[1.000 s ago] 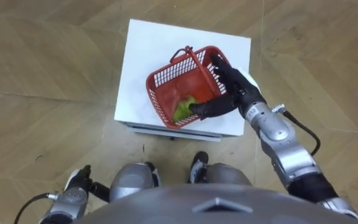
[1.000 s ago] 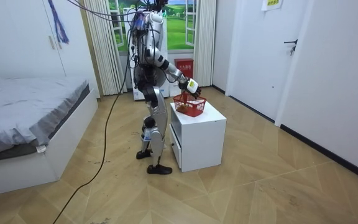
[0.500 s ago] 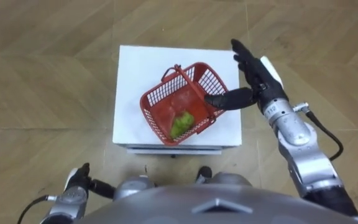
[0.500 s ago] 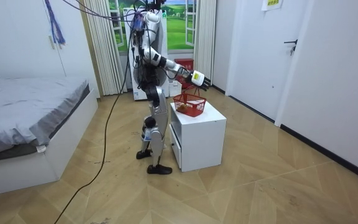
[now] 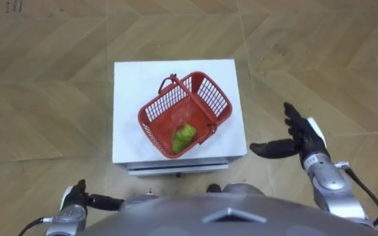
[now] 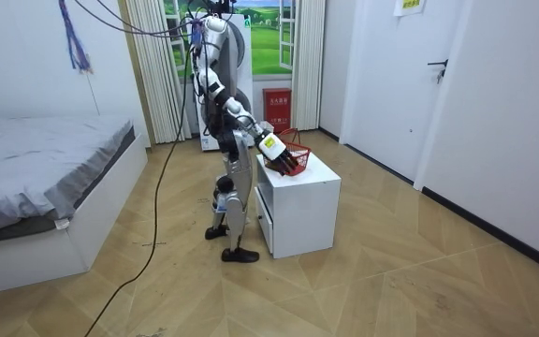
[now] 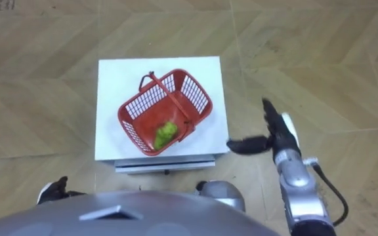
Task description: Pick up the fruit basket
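The red mesh fruit basket (image 5: 210,90) sits at an angle on the white cabinet top (image 5: 133,85), its handle (image 5: 190,96) standing up across it. A green fruit (image 5: 184,136) lies inside, toward the near end. My right hand (image 5: 300,141) hovers open off the cabinet's right side, apart from the basket, with straight fingers and the thumb pointing toward the cabinet. My left hand (image 5: 76,196) hangs low at the lower left, far from the basket. In the room view I stand at the cabinet with the basket (image 6: 295,159) on top and the right hand (image 6: 272,146) beside it.
A drawer front (image 5: 176,167) shows under the cabinet's near edge. Wooden herringbone floor (image 5: 44,98) surrounds the cabinet on all sides. In the room view a bed (image 6: 36,159) stands off to the room view's left and a door (image 6: 443,84) to its right.
My right hand has drawn back from the basket's rim to the right and down, off the cabinet. The basket stays on the cabinet. The head camera has shifted.
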`<state>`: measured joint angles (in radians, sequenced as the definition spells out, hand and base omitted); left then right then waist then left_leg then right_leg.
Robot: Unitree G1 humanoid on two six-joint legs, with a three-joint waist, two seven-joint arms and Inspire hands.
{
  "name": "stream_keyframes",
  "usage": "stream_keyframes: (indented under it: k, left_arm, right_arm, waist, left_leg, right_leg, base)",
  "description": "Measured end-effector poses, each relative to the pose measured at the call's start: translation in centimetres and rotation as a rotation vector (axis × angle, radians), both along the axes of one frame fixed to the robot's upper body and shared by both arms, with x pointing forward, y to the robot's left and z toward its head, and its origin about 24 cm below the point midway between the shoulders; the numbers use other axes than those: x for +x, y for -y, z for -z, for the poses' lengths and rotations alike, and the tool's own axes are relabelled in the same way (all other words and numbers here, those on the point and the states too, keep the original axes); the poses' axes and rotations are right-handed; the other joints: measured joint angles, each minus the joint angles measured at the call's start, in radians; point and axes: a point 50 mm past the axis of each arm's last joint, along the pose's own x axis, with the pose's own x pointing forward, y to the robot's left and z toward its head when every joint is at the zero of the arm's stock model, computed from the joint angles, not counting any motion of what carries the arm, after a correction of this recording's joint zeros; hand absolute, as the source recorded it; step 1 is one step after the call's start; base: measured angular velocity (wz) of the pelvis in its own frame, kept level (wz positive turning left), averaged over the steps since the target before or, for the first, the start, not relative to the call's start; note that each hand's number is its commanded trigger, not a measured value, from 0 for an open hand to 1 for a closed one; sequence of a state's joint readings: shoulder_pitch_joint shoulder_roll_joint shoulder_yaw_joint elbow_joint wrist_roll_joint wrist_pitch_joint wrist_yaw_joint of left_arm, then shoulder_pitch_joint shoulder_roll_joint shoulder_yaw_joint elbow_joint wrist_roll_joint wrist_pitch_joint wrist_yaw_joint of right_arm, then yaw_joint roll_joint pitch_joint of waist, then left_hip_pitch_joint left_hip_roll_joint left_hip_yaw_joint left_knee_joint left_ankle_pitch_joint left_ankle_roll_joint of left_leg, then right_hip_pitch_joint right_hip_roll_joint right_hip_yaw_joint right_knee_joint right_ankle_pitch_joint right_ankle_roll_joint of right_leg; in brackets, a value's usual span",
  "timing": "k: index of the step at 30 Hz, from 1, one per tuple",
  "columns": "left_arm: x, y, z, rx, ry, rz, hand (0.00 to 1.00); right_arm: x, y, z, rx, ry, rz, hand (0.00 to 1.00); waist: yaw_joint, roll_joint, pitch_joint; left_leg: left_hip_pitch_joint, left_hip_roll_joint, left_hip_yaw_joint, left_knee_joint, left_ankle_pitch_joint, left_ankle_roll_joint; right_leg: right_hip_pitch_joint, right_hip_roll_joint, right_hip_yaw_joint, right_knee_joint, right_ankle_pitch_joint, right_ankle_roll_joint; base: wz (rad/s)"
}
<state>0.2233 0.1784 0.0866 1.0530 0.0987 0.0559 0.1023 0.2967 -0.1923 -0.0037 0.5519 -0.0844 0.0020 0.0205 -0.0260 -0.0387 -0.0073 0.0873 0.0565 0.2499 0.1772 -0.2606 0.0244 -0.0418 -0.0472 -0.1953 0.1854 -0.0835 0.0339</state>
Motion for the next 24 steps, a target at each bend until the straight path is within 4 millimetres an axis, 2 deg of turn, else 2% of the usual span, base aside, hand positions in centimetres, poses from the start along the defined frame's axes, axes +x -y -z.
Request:
stream_keyframes:
  k: [4,10,13,18,22,24]
  left_arm:
    - [-1.3,0.1,0.2,0.015,-0.043,-0.005,0.0]
    - [-3.5,0.0,0.2,0.03,-0.13,0.013,0.0]
    - [-4.0,0.1,0.3,0.012,-0.167,0.005,0.0]
    - [-4.5,0.4,0.4,-0.009,-0.205,-0.003,0.0]
    - [-5.0,0.8,0.6,-0.025,-0.239,-0.014,0.0]
    - [-5.1,1.0,0.6,-0.033,-0.246,-0.016,0.0]
  right_arm:
    - [-2.9,1.1,2.3,-0.027,-0.163,0.082,0.0]
    - [-5.9,0.8,4.0,0.001,-0.303,0.157,0.0]
    - [-6.9,0.7,4.6,0.012,-0.367,0.182,0.0]
    - [-9.0,0.5,5.2,0.021,-0.474,0.212,0.0]
    - [-11.6,0.5,5.6,-0.004,-0.638,0.175,0.0]
    - [-12.4,0.4,5.6,-0.001,-0.701,0.16,0.0]
  waist:
    - [0.007,-0.003,0.0031]
    - [0.012,-0.002,0.0078]
    - [0.018,0.0,0.0109]
    - [0.023,0.011,0.0096]
    - [0.028,0.026,0.0085]
    - [0.035,0.027,0.0117]
  left_leg:
    - [0.013,0.0,-0.018,-0.003,0.0,-0.001]
    - [0.034,0.001,-0.036,-0.012,-0.001,-0.003]
    - [0.043,0.0,-0.04,-0.017,-0.001,-0.003]
    - [0.044,0.0,-0.059,-0.02,-0.001,-0.003]
    - [0.057,-0.005,-0.084,-0.023,-0.001,-0.003]
    - [0.064,-0.011,-0.089,-0.024,-0.001,-0.004]
  right_leg:
    - [0.02,0.0,-0.015,-0.003,0.0,0.0]
    - [0.051,0.004,-0.029,-0.021,-0.001,0.001]
    - [0.065,0.004,-0.029,-0.029,-0.002,0.003]
    - [0.077,0.003,-0.051,-0.034,-0.005,0.005]
    - [0.097,-0.003,-0.058,-0.029,-0.025,0.012]
    - [0.098,-0.007,-0.059,-0.012,-0.039,0.013]
  base:
    - [0.11]
    - [0.09]
    - [0.03]
    - [0.12]
    - [0.19]
    - [0.1]
